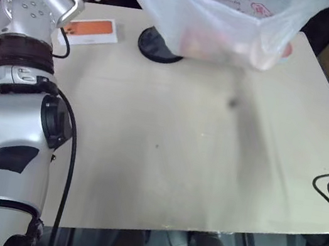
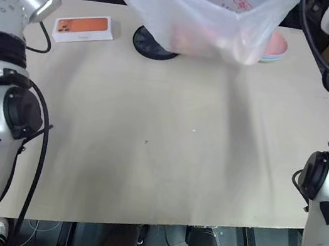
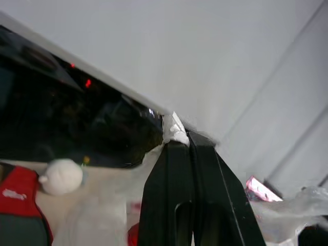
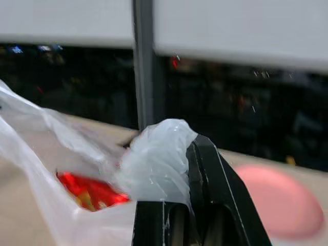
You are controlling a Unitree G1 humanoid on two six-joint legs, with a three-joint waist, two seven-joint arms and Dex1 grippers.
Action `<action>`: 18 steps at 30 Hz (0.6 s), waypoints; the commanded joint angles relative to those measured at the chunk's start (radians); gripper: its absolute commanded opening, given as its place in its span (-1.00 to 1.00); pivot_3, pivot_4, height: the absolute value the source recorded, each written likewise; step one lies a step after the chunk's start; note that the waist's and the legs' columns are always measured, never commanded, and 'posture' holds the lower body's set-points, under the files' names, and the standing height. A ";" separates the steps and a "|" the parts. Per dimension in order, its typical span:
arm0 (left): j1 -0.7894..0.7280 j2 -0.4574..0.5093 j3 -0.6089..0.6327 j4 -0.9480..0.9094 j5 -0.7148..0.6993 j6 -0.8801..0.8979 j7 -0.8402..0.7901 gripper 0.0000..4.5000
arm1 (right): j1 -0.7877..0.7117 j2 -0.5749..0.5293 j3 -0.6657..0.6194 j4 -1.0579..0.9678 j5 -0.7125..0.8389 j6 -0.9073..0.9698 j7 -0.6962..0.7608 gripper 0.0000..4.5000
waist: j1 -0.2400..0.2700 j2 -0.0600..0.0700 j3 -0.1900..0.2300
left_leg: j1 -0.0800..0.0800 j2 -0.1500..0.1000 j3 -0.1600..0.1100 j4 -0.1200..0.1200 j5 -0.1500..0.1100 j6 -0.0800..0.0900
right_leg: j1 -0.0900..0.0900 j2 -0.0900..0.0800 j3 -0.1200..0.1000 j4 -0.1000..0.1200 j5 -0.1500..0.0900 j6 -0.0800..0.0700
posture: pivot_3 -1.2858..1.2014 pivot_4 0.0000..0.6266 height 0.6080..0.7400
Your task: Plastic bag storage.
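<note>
The plastic bag point(image 1: 221, 18), thin, translucent white with red print, hangs stretched above the far part of the table point(image 1: 176, 163), its bottom just over the tabletop. In the left wrist view my left gripper point(image 3: 187, 137) is shut, with a pinch of white plastic point(image 3: 174, 128) sticking out at its tips. My right gripper point(image 4: 189, 148) is shut on a bunched fold of the bag point(image 4: 156, 164). Something red point(image 4: 89, 192) shows through the bag's wall. Both arms reach up to the bag's top corners.
An orange and white box point(image 1: 91, 30) lies at the far left of the table. The rounded black end of a red and black case sits beside it, partly behind the bag. A pink plate point(image 2: 273, 47) lies at the far right behind the bag.
</note>
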 commanded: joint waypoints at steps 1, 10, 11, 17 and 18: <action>0.155 -0.036 -0.079 -0.254 0.096 -0.025 -0.062 -0.99 | 0.155 -0.049 0.010 -0.212 -0.014 -0.002 0.008 -1.00 | 0.001 0.001 -0.001 | 0.000 0.000 0.000 0.000 0.000 0.000 | 0.000 0.000 0.000 0.000 0.000 0.000 | 0.03 -0.52 1.00; 0.659 -0.122 -0.085 -0.794 0.149 0.028 0.053 -0.99 | 0.732 -0.020 0.002 -0.726 0.013 0.063 -0.078 -1.00 | 0.003 0.000 -0.001 | 0.001 0.000 0.002 0.006 -0.002 0.004 | -0.001 0.000 0.004 0.008 0.000 0.000 | 0.03 -0.52 1.00; 0.698 -0.132 -0.081 -0.831 0.145 0.038 0.069 -0.99 | 0.776 -0.001 -0.005 -0.757 0.022 0.069 -0.090 -1.00 | 0.005 0.000 -0.002 | 0.002 0.000 0.002 0.006 -0.002 0.004 | -0.001 0.000 0.005 0.006 0.000 0.000 | 0.03 -0.52 1.00; 0.843 -0.134 -0.116 -0.923 0.206 0.045 0.075 -0.99 | 0.999 0.016 0.004 -0.851 0.020 0.035 -0.084 -1.00 | 0.022 -0.001 -0.002 | 0.015 0.000 0.003 0.014 -0.002 0.005 | 0.011 0.002 0.007 0.012 -0.001 0.001 | 0.03 -0.52 1.00; 0.860 -0.136 -0.111 -0.924 0.208 0.045 0.074 -0.99 | 1.024 0.026 0.005 -0.859 0.042 0.025 -0.067 -1.00 | 0.022 -0.001 -0.002 | 0.020 0.000 0.003 0.014 -0.003 0.005 | 0.017 0.002 0.007 0.011 -0.003 0.004 | 0.03 -0.52 1.00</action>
